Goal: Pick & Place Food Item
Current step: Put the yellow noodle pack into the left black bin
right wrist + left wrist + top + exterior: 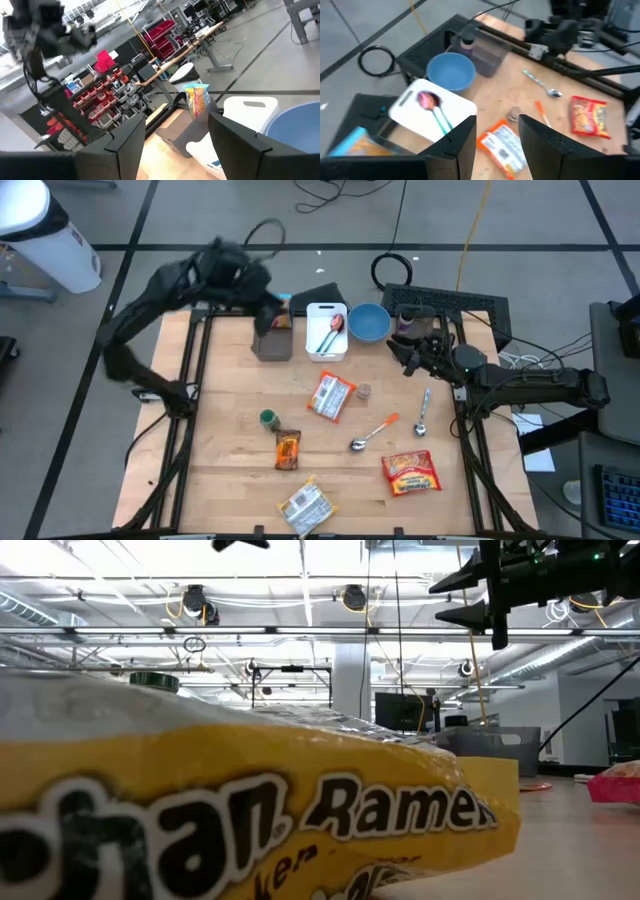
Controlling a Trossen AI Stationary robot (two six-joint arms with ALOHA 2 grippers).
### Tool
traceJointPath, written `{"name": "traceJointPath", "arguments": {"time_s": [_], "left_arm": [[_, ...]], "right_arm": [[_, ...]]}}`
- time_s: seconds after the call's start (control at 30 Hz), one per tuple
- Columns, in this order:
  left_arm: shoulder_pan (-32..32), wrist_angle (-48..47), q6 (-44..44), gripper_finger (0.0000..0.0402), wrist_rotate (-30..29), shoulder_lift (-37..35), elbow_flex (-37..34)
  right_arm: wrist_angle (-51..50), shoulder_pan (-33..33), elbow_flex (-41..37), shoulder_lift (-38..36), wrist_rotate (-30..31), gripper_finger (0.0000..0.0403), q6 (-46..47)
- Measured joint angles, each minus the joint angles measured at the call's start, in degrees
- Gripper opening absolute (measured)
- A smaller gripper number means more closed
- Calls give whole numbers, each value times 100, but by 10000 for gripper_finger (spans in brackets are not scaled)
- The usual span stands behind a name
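L gripper is held part open above the table's back edge, over the grey bin; nothing is gripped between its fingers. R gripper is held open and empty beside the blue bowl. An orange-blue snack bag is seen standing in the bin. White tray w/ spoon is set between bin and bowl. Ramen packs and more spoons are scattered mid-table.

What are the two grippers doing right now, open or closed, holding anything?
Left gripper: open, fingers empty, above the table's far left near the white tray.
Right gripper: open, holding nothing, raised near the blue bowl.
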Motion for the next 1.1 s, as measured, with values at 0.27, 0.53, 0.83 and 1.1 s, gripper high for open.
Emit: {"name": "traceJointPath", "arguments": {"time_s": [0.27, 0.53, 0.83, 1.1], "left_arm": [[-822, 3624, -1419, 152, -65, -2638, -4472], [-1678, 7230, -3011, 152, -511, -4284, -7603], [-2086, 10332, -3356, 152, -1525, -4079, -9176], [-2051, 10784, -3460, 152, -3194, -3682, -9083]], "right_arm": [[1, 0, 2, 294, 5, 210, 391], [133, 0, 2, 856, 4, 210, 971], [1061, 9, 2, 1489, -34, 210, 1108], [1205, 9, 2, 1667, -115, 210, 1108]]}}
